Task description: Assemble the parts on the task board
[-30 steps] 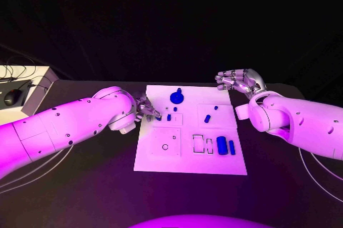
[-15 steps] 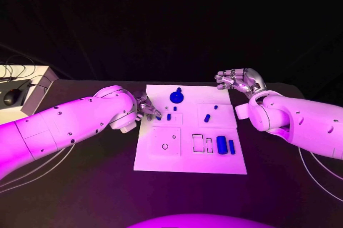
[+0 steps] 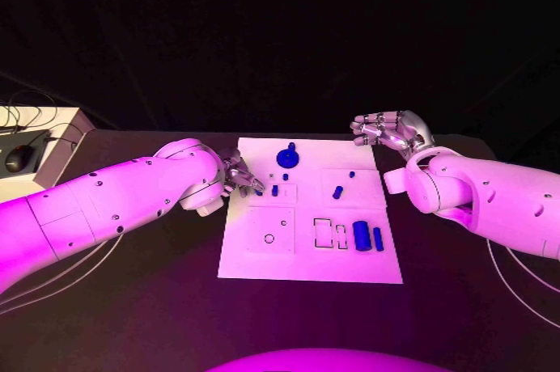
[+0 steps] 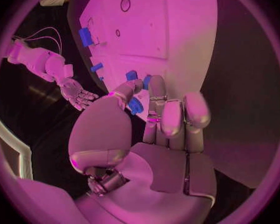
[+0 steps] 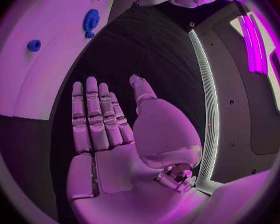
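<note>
Two silver hands in play over the flat white rectangular task board (image 3: pixel 309 255). Left hand (image 3: pixel 238 178) at the board's left edge, thumb and a finger pinching a small blue plastic part (image 4: pixel 135 105), other fingers curled in toward the palm. Right hand (image 3: pixel 391 132) off the board's far right corner, fingers together and slightly curled, holding nothing. More small blue pieces just past the left fingertips: a round blue knob-like part (image 3: pixel 287 157), a short blue peg (image 3: pixel 337 192), plus a blue cylinder (image 3: pixel 362 236) nearer the board's front.
</note>
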`<control>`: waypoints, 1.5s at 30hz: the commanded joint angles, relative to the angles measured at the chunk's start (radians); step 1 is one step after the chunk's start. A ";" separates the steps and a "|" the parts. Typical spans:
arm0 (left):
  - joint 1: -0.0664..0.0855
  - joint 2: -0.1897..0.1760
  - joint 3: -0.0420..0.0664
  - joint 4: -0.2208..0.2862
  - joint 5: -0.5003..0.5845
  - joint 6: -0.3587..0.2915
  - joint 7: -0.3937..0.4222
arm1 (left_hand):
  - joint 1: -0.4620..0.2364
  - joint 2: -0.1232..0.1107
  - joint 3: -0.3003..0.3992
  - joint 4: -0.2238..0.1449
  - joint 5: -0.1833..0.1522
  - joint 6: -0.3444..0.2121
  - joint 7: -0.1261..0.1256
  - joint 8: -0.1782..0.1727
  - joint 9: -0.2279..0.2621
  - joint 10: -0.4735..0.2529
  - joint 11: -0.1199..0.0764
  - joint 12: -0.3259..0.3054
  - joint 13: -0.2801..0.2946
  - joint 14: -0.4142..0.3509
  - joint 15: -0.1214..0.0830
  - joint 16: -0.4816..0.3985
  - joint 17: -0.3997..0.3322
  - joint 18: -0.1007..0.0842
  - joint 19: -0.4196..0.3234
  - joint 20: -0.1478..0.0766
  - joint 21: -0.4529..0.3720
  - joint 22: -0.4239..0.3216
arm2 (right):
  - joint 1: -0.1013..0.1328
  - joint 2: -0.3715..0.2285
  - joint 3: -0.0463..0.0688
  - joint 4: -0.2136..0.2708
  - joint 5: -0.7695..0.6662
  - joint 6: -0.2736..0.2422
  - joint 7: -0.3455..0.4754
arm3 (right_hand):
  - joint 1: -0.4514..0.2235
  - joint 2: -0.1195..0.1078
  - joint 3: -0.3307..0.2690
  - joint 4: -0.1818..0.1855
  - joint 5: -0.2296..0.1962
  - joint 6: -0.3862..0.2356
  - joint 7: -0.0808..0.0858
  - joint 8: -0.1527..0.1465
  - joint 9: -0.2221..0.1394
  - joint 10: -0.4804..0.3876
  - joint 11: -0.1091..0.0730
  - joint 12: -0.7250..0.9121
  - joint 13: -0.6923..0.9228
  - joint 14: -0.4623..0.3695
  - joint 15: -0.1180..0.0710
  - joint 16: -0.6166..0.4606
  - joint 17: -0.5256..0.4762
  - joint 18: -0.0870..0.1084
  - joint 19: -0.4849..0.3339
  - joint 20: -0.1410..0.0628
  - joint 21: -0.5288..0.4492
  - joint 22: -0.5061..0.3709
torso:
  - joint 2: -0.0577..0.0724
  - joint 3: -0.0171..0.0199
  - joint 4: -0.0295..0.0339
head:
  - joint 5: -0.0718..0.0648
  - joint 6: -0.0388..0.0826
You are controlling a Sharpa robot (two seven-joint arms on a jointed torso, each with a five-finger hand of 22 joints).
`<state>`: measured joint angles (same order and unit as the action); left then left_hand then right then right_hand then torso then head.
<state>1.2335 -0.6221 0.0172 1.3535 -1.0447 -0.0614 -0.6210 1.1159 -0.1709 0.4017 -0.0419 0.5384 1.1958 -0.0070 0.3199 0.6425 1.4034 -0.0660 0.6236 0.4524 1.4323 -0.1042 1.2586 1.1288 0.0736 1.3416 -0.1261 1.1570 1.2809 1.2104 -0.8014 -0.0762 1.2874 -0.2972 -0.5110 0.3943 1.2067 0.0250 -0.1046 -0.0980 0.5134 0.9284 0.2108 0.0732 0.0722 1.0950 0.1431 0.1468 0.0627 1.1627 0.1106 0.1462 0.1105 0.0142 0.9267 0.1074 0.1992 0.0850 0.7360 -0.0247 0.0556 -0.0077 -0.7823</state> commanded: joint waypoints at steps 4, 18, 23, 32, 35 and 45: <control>-0.004 0.007 -0.003 -0.001 0.007 0.030 0.000 | 0.030 0.040 0.045 -0.049 0.004 0.016 -0.012 -0.003 -0.005 0.011 -0.012 -0.002 -0.005 0.000 -0.005 0.001 -0.002 -0.019 0.006 0.000 0.003 -0.001 | 0.000 0.000 0.000 0.001 0.000 0.014 0.008 | -0.005 -0.001 0.007 0.000 0.008 -0.007 0.000 -0.005 -0.001 -0.005 0.001 -0.004 -0.001 -0.006 0.000 -0.004 -0.001 -0.014 -0.007 -0.003 0.000 -0.002 | 0.000 -0.0008 0.0006 | -0.001 0.001; -0.004 0.015 -0.005 -0.009 0.007 0.013 0.005 | 0.034 0.039 0.017 -0.027 -0.001 0.010 -0.014 0.001 -0.005 0.005 -0.012 0.002 -0.004 -0.001 -0.006 -0.005 -0.012 -0.016 0.004 0.002 -0.004 -0.007 | 0.000 0.000 0.000 0.001 0.000 0.015 0.008 | -0.005 -0.001 0.008 -0.001 0.012 -0.007 0.000 -0.005 -0.001 -0.005 0.001 -0.004 -0.001 -0.006 0.000 -0.004 -0.001 -0.014 -0.007 -0.003 -0.001 -0.002 | 0.000 -0.0013 0.0001 | -0.003 0.003; -0.004 0.014 -0.005 -0.008 0.007 0.012 0.005 | 0.032 0.042 -0.079 0.003 -0.004 0.012 -0.021 0.000 -0.009 -0.002 -0.015 0.010 0.000 -0.002 -0.007 -0.009 -0.019 -0.016 0.002 0.000 -0.009 -0.010 | 0.000 -0.001 0.000 0.001 0.000 0.015 0.008 | -0.006 -0.001 0.009 -0.001 0.014 -0.007 0.000 -0.005 -0.001 -0.005 0.002 -0.004 -0.001 -0.006 0.000 -0.005 -0.001 -0.014 -0.007 -0.003 -0.001 -0.002 | 0.000 -0.0013 0.0003 | -0.003 0.002; -0.004 0.008 -0.005 -0.002 0.007 0.022 0.003 | 0.067 0.062 -0.264 0.064 -0.004 0.025 -0.026 -0.008 -0.027 -0.011 -0.015 0.020 0.000 -0.003 -0.008 -0.010 -0.025 -0.017 0.002 -0.002 -0.013 -0.014 | 0.000 -0.001 0.000 0.001 0.000 0.015 0.008 | -0.006 -0.001 0.009 -0.001 0.014 -0.007 0.000 -0.005 -0.001 -0.005 0.002 -0.004 -0.001 -0.006 0.000 -0.005 -0.001 -0.014 -0.007 -0.003 -0.001 -0.002 | 0.000 -0.0014 0.0003 | -0.004 0.001; -0.004 0.006 -0.003 0.001 0.009 0.024 0.003 | 0.066 0.063 -0.310 0.080 -0.007 0.029 -0.026 -0.006 -0.027 -0.011 -0.015 0.023 0.000 -0.003 -0.008 -0.010 -0.026 -0.017 0.001 -0.002 -0.014 -0.014 | 0.000 -0.001 0.000 0.001 0.000 0.016 0.008 | -0.006 -0.001 0.009 -0.001 0.014 -0.007 0.000 -0.005 -0.001 -0.005 0.002 -0.004 -0.001 -0.006 0.000 -0.005 -0.001 -0.014 -0.007 -0.003 -0.001 -0.002 | 0.000 -0.0014 0.0003 | -0.004 0.002; -0.005 -0.002 0.002 0.010 0.016 0.011 0.007 | 0.121 0.122 -0.574 0.121 -0.148 0.029 -0.022 0.003 -0.021 -0.016 -0.011 0.030 -0.001 -0.004 -0.007 -0.015 -0.036 -0.015 0.001 0.000 -0.018 -0.018 | 0.000 -0.001 0.000 0.001 0.000 0.017 0.008 | -0.005 0.000 0.011 -0.002 0.015 -0.007 0.000 -0.005 -0.001 -0.005 0.001 -0.005 -0.001 -0.006 0.000 -0.005 -0.001 -0.014 -0.007 -0.003 -0.001 -0.002 | 0.000 -0.0023 0.0007 | -0.001 0.004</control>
<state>1.2285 -0.6242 0.0178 1.3603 -1.0401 -0.0579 -0.6193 1.2343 -0.0526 -0.1608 0.0760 0.3936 1.2226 -0.0343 0.3193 0.6203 1.3868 -0.0854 0.6505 0.4525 1.4308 -0.1055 1.2476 1.0938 0.0753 1.3416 -0.1262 1.1414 1.2637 1.2104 -0.8021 -0.0763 1.2867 -0.2969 -0.5090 0.3943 1.2068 0.0249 -0.1018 -0.1009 0.5226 0.9290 0.2101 0.0733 0.0722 1.0950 0.1431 0.1468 0.0627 1.1627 0.1106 0.1462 0.1106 0.0142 0.9267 0.1074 0.1992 0.0850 0.7361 -0.0271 0.0564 -0.0081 -0.7789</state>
